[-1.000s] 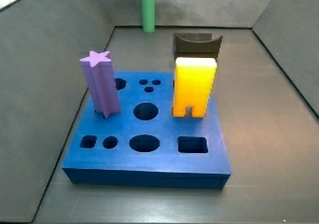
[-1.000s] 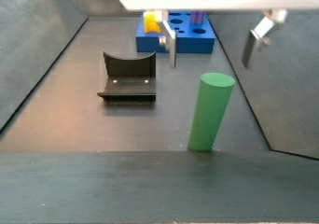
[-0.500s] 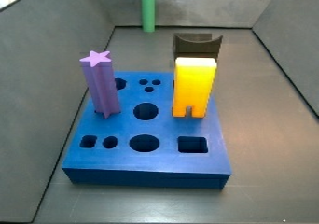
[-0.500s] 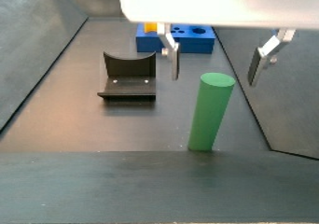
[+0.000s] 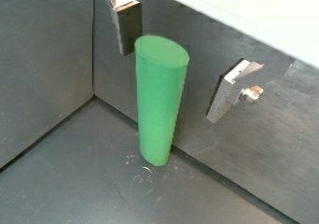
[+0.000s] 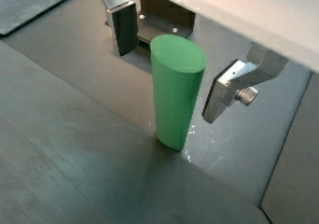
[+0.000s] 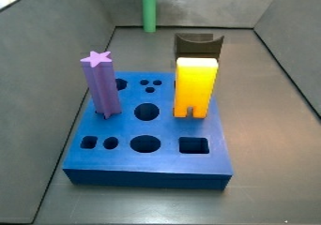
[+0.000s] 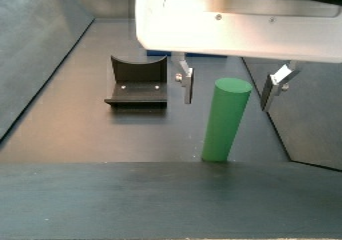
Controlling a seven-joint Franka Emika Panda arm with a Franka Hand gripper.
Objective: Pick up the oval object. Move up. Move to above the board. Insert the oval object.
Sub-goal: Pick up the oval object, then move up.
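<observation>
The tool point(image 8: 227, 77) hangs wide around the upright oval object point(image 8: 223, 120) — fixture point(image 8: 136, 81) just beside, board point(image 7: 150, 135) well apart.

One oval object point(image 8: 223, 120) stands at centre frame in a side view, a single green peg. One gripper point(image 8: 227, 79) hangs above it with two fingers point(image 8: 183, 80), one on each side of the peg. One board point(image 7: 150, 163) fills the lower middle of a side view, carrying one purple star-topped peg point(image 7: 100, 82) at its left and one yellow arch block point(image 7: 196, 85) at its right. The holes open in its top count nine: six larger ones and three small dots. One fixture point(image 8: 138, 82) sits at centre left.
</observation>
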